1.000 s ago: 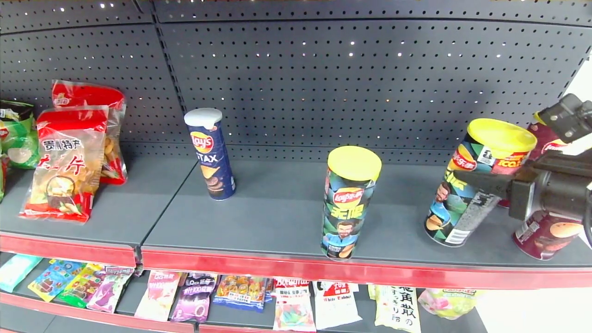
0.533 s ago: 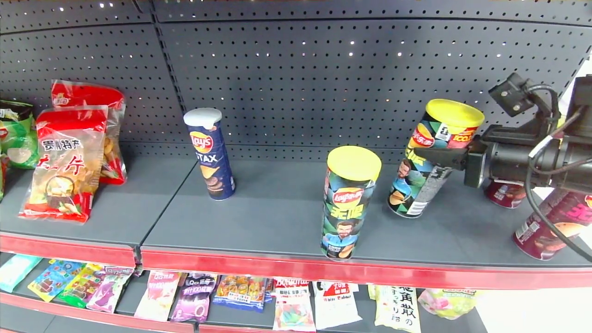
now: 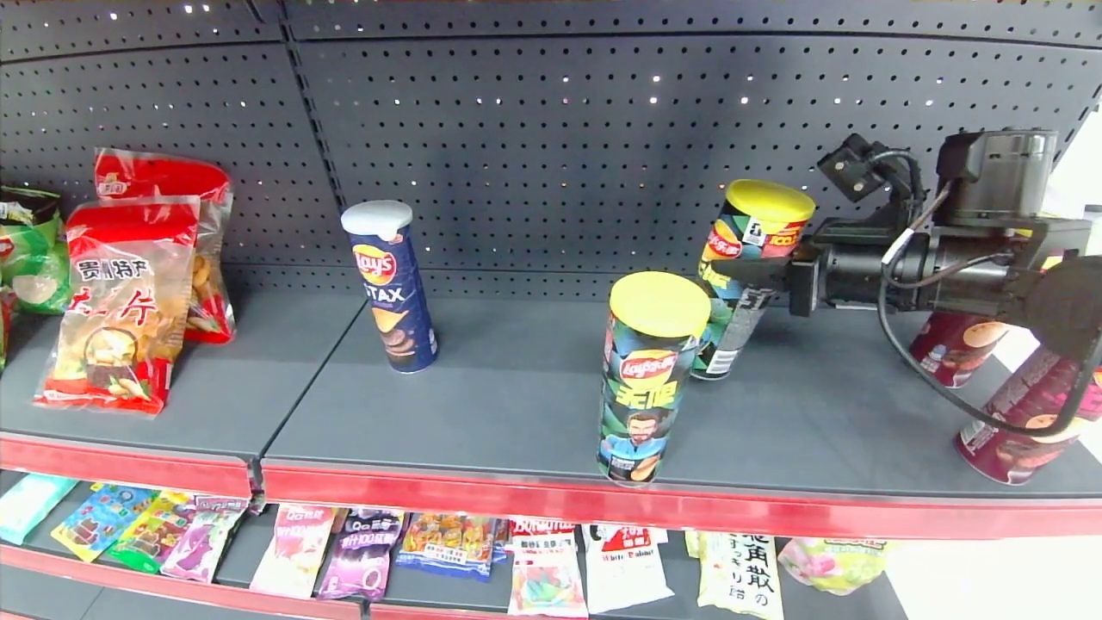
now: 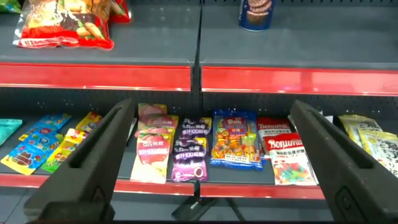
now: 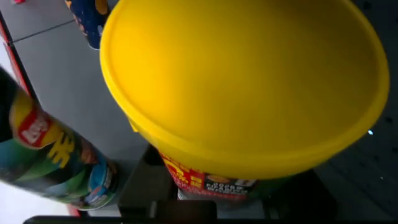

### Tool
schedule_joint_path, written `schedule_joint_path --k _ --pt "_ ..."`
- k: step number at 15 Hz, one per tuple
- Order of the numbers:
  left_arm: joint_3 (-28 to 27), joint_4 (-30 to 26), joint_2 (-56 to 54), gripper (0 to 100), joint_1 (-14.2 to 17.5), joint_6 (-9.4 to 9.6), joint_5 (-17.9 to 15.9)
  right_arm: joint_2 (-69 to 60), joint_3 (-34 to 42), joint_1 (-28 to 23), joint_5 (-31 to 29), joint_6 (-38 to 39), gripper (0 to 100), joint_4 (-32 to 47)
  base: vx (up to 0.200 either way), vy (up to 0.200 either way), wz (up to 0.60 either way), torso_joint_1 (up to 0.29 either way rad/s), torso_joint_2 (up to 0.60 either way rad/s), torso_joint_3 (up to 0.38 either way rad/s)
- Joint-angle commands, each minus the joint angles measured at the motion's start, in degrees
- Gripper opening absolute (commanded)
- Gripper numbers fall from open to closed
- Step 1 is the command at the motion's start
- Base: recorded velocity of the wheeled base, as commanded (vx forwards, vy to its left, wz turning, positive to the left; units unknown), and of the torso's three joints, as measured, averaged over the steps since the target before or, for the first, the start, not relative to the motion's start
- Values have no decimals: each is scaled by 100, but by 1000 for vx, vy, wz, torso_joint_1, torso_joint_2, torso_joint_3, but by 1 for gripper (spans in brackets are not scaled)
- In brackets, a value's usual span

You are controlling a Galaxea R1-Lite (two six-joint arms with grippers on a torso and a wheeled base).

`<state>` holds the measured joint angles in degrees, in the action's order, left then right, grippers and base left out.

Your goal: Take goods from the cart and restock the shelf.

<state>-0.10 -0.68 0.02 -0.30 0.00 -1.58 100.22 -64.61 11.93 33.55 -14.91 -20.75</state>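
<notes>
The right gripper [image 3: 742, 268] reaches in from the right over the dark grey metal shelf [image 3: 516, 387]. Its black fingers [image 3: 762, 269] are closed around the middle of a yellow-lidded cylindrical chip can with a green and black printed label [image 3: 759, 231]. The can is tilted, with its lid leaning right and toward the perforated grey back panel [image 3: 551, 155]. Its lower end sits low over the shelf just behind a second, upright yellow-lidded chip can of the same design [image 3: 650, 379], which stands at the shelf's red front edge [image 3: 430, 486]. It cannot be told whether the held can's base touches the shelf. In the right wrist view the held can's yellow lid [image 5: 242, 81] is seen close up, with the other can [image 5: 53, 165] beside and below it.

A tall dark blue chip can with a white lid [image 3: 392, 288] stands upright well to the left. Farther left, red and clear plastic snack bags [image 3: 120, 301] lean on the shelf. Two maroon chip cans [image 3: 1012, 426] stand at the right end, beneath the arm.

The left gripper [image 4: 211, 109] hangs lower down, facing the shelf below, where flat colourful snack packets [image 4: 186, 152] lie in a row. Its two black fingers [image 4: 93, 155] are spread wide with nothing between them.
</notes>
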Motion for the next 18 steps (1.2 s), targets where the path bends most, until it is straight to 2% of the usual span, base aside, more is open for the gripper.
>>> schedule_joint_path --k 1,6,18 --pt "1 -2 -2 100 -5 0 -9 437 -245 28 99 -241 0 1 0 0 0 0 0 0" --pt "1 -2 -2 100 -5 -9 -9 982 -834 28 574 -495 0 9 0 0 0 0 0 0" --pt "1 -2 -2 100 4 0 -9 1369 -1229 248 574 -495 0 9 0 0 0 0 0 0"
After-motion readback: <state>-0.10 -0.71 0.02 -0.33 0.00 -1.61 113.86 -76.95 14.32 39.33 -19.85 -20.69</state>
